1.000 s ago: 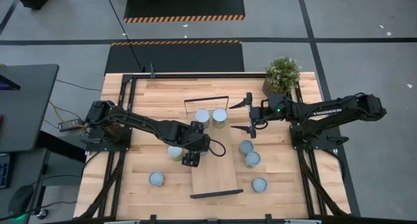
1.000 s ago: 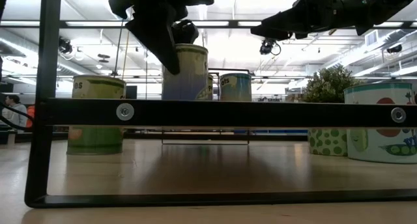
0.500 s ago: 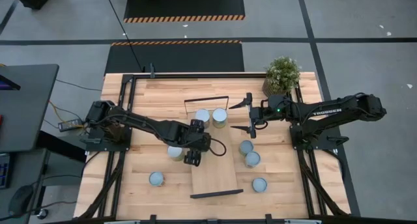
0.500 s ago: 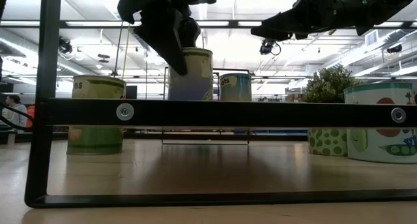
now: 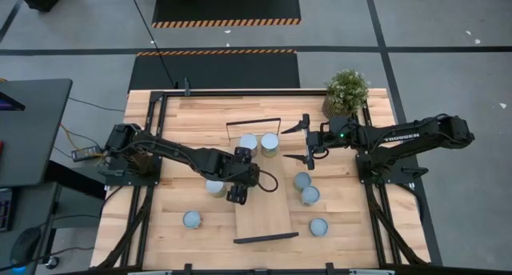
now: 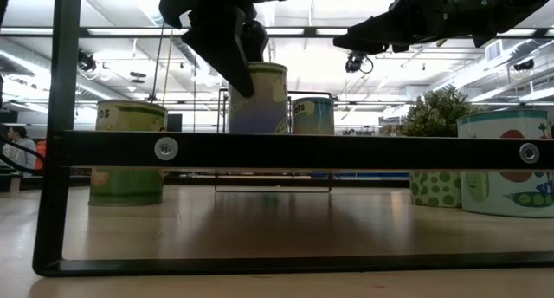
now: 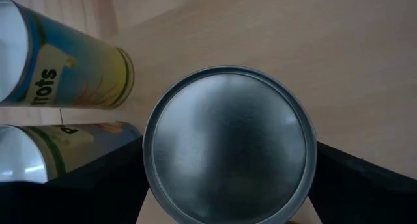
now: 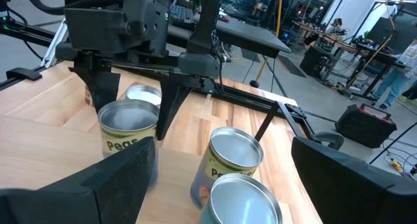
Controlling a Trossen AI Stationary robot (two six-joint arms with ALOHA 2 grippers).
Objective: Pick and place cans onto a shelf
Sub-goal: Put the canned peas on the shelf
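Note:
The shelf (image 5: 268,211) is a light-wood board with black end frames, lying mid-table. Two cans (image 5: 249,142) (image 5: 270,144) stand at its far end. My left gripper (image 5: 240,179) is over the shelf's left part, shut on a green-labelled can (image 6: 258,99), which it hides in the high view. The can's shiny top fills the left wrist view (image 7: 228,146). The shelf's near frame bar hides its bottom in the low view. My right gripper (image 5: 304,142) is open and empty, just right of the far cans. Loose cans stand on the table left (image 5: 214,187) (image 5: 192,219) and right (image 5: 302,181) of the shelf. My left gripper pinches the can's upper side wall (image 8: 111,123) between its two fingers (image 8: 104,87), one on each side. The fingers come from above, pointing down. The can stands upright in the hold. I cannot tell whether its bottom rests on the shelf.
A potted plant (image 5: 346,89) stands at the table's far right corner. Three more cans (image 5: 310,195) (image 5: 318,226) stand right of the shelf. The shelf's near half (image 5: 264,219) is bare wood. A black floor mat lies beyond the table's far edge.
My left gripper has carried the can a little toward the table's right, keeping it upright and staying shut on it.

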